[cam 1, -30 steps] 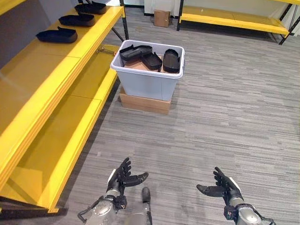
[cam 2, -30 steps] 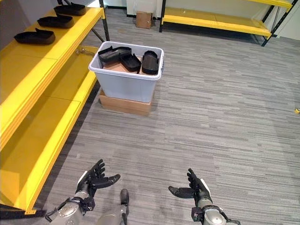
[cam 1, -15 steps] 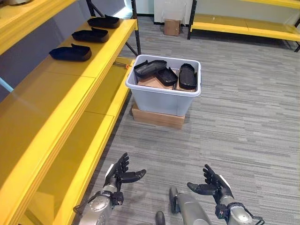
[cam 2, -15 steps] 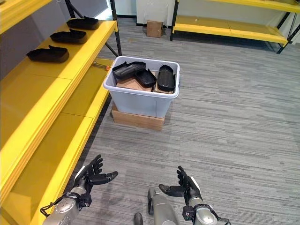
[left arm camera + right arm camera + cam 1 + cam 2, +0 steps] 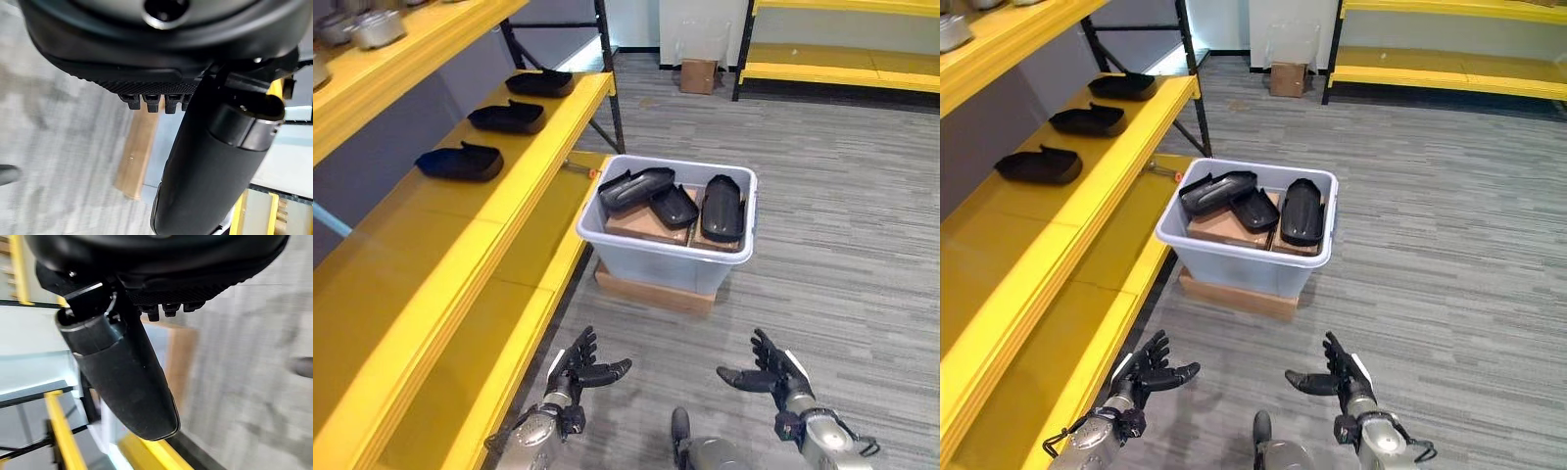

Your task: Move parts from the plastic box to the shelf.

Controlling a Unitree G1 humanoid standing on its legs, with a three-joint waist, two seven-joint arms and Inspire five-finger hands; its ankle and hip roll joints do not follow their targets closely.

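Grey plastic forms the open box (image 5: pixel 658 262), which stands on a flat brown cardboard carton (image 5: pixel 651 292) on the grey striped carpet floor (image 5: pixel 842 245), just beside the lower level of the long yellow metal shelf (image 5: pixel 499 211). Inside the box lie three black moulded plastic parts (image 5: pixel 722 208) on top of brown cardboard: one long part towards the shelf side, a smaller one in the middle and a tall oval one on the far side from the shelf. Three more black shoe-shaped parts (image 5: pixel 460 162) rest in a row on the shelf's middle level, well apart from each other. On the top level sit some silver metal pieces (image 5: pixel 374 27), too small to make out.

The robot's left hand (image 5: pixel 574 370) hangs low over the carpet near the shelf's edge, fingers spread and straight, holding nothing. The right hand (image 5: pixel 770 370) hovers at the same height, well apart from the left one, palm turned inward, fingers likewise spread and empty. Both hands are short of the box. A small brown cardboard box (image 5: pixel 698 75) stands far back by a second yellow rack (image 5: pixel 832 73).
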